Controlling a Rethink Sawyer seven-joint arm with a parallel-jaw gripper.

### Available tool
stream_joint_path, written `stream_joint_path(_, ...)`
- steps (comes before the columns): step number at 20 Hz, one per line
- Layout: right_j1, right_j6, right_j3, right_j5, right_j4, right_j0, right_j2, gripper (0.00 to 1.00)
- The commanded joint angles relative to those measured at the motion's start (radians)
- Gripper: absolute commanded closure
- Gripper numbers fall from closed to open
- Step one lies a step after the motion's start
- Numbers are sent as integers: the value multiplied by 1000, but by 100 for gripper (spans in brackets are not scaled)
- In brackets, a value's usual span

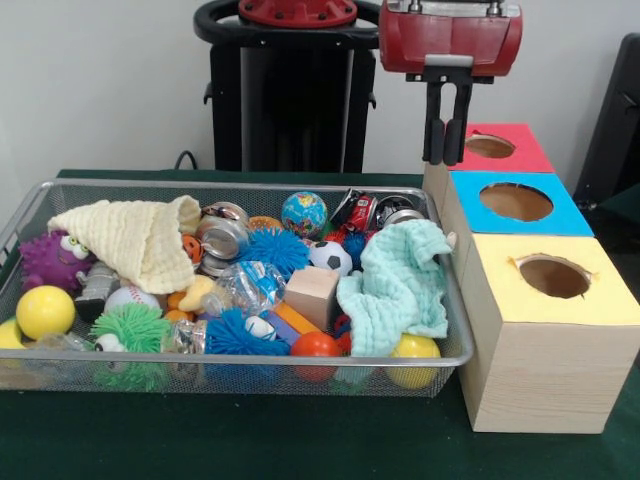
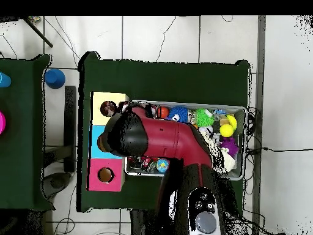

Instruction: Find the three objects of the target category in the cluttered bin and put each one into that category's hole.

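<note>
Gripper (image 1: 446, 150) up high, hanging near the yellow box, above the bin's near corner on the box side. Fingers close together, nearly touching, nothing between them — empty and narrow. Parked clear of the clutter, not yet down among it.

Bin (image 1: 30, 215) packed: balls everywhere. Globe ball (image 1: 304, 213) and soccer ball (image 1: 330, 257) toward the far middle, yellow ball (image 1: 44, 311) at the near corner away from the boxes, orange ball (image 1: 316, 346) and another yellow (image 1: 414, 347) along the near rim, baseball (image 1: 131, 297) half tucked under the cream cloth (image 1: 135, 240). Mint cloth (image 1: 397, 285) draped on the box side, likely hiding more.

Which category counts as the target: cannot tell. If balls, nearest to the gripper look to be the orange ball and the yellow ball by the mint cloth, both below and off toward the bin's middle, away from the boxes. So: down and sideways into the bin, then back toward the blue hole (image 1: 516, 201) or yellow hole (image 1: 553, 276).

Overhead, arm (image 2: 165, 138) stretched across the bin, covering most of it.
</note>
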Motion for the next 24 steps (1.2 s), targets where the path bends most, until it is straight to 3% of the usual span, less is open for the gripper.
stream_joint_path(1, -4, -37, 73, 89, -51, -36, 107, 100)
stream_joint_path(18, 9, 10, 44, 114, -78, -28, 81, 100)
stream_joint_path(19, 12, 9, 33, 111, -85, -25, 78, 0)
stream_joint_path(24, 19, 13, 14, 124, -87, -20, 70, 0)
